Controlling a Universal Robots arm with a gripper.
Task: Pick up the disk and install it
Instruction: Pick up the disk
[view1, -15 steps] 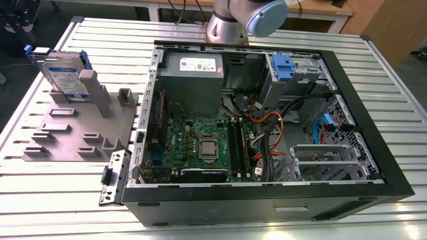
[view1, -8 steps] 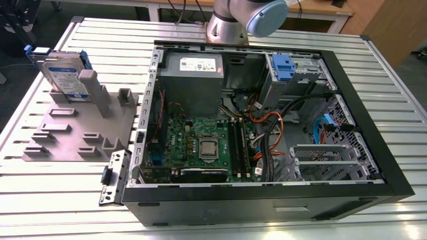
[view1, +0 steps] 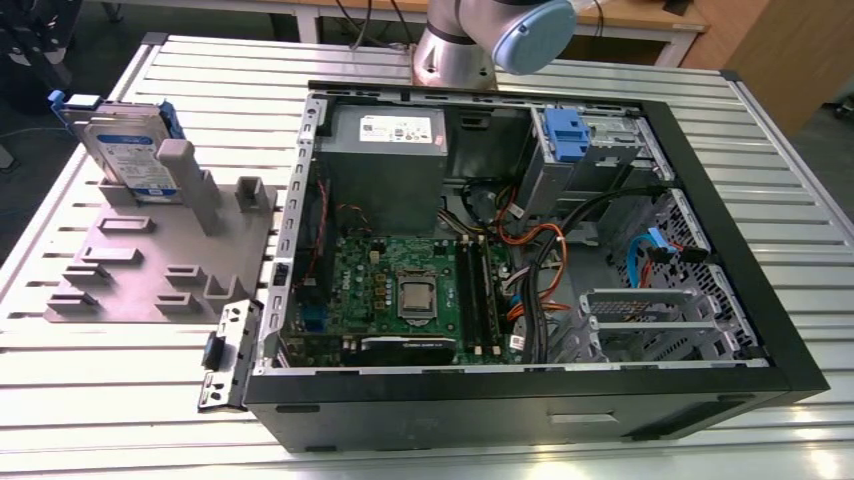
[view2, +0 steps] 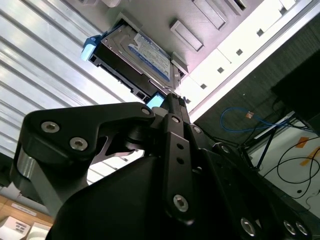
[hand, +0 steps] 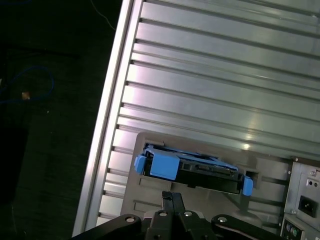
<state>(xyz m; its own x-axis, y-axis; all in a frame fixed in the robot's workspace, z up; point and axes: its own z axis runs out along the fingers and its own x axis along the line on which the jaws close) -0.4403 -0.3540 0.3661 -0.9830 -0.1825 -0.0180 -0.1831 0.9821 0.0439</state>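
The disk (view1: 127, 145) stands on edge in a slot of a grey fixture (view1: 147, 260), at the exterior view's left. It is silver-grey with a white-and-blue label and a blue carrier. In both wrist views the disk (view2: 145, 52) (hand: 192, 167) sits just beyond my black gripper (view2: 170, 97) (hand: 171, 196). The fingers look shut together with nothing between them. A gap separates them from the disk, and I touch nothing.
An open computer case (view1: 787, 330) lies on the slatted metal table (view1: 107, 400), with a motherboard (view1: 400, 290), a grey power-supply box (view1: 384, 130) and a drive bay with a blue latch (view1: 567, 135). The arm's joint (view1: 494, 40) rises behind the case.
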